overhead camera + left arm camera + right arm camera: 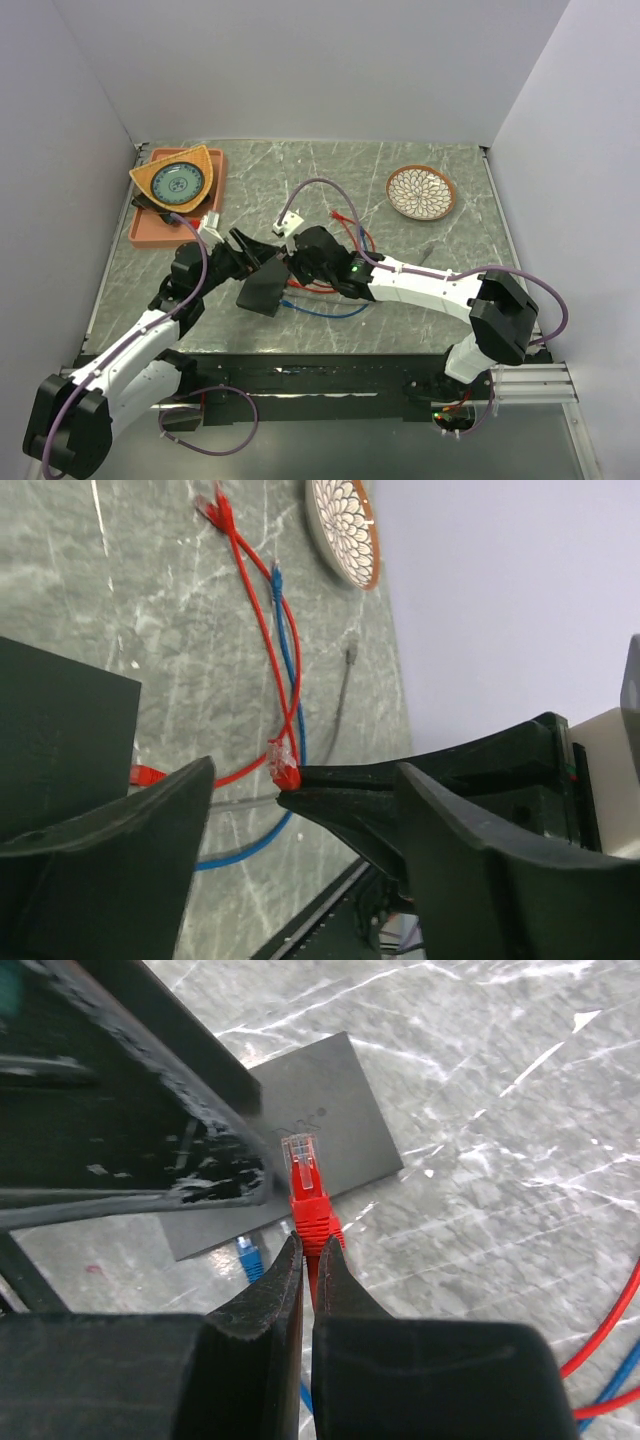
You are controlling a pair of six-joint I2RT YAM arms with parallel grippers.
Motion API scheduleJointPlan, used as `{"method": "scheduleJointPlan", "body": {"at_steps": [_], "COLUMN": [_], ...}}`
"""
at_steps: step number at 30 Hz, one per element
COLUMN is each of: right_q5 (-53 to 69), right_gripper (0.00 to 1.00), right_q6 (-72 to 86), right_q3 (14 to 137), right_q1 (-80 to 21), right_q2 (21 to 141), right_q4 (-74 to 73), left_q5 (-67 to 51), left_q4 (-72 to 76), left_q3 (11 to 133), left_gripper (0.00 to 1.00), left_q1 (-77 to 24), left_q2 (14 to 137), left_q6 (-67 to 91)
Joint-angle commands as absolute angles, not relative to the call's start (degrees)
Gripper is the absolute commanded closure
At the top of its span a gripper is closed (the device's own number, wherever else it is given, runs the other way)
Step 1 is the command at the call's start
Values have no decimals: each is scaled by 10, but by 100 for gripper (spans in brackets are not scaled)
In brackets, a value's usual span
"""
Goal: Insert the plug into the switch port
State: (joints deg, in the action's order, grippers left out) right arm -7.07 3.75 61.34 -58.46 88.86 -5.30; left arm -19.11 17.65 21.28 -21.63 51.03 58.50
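My right gripper [312,1245] is shut on the red plug [305,1175], pinching it at its ribbed boot, so the clear tip sticks out ahead of the fingers. The plug hangs just above the far edge of the flat black box [310,1120]. The switch port does not show in any view. In the top view the box [262,290] lies mid-table, with the right gripper [293,262] above its far edge. My left gripper [305,780] is open, its fingers [150,850] spread on either side of the right gripper's tips and the plug [283,765].
A blue plug [248,1257] and its cable [330,312] lie by the box. Another red plug [145,775] rests against the box edge. Red and grey cables loop behind. A patterned plate [421,192] sits back right, an orange tray [150,232] back left.
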Motion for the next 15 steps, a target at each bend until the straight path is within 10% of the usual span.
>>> {"method": "scheduleJointPlan", "body": {"at_steps": [1, 15], "right_q5": [-108, -99], "right_gripper": [100, 100], "right_q6": [27, 26], "right_q3": [599, 586], "right_q1": [-579, -528], "right_q2": [867, 892], "right_q4": [-48, -96], "left_q5": [-152, -44], "left_q4": [133, -26], "left_q3": [255, 338], "left_gripper": [18, 2], "left_q1": [-219, -218], "left_q2": [490, 537], "left_q6": [553, 459]}}
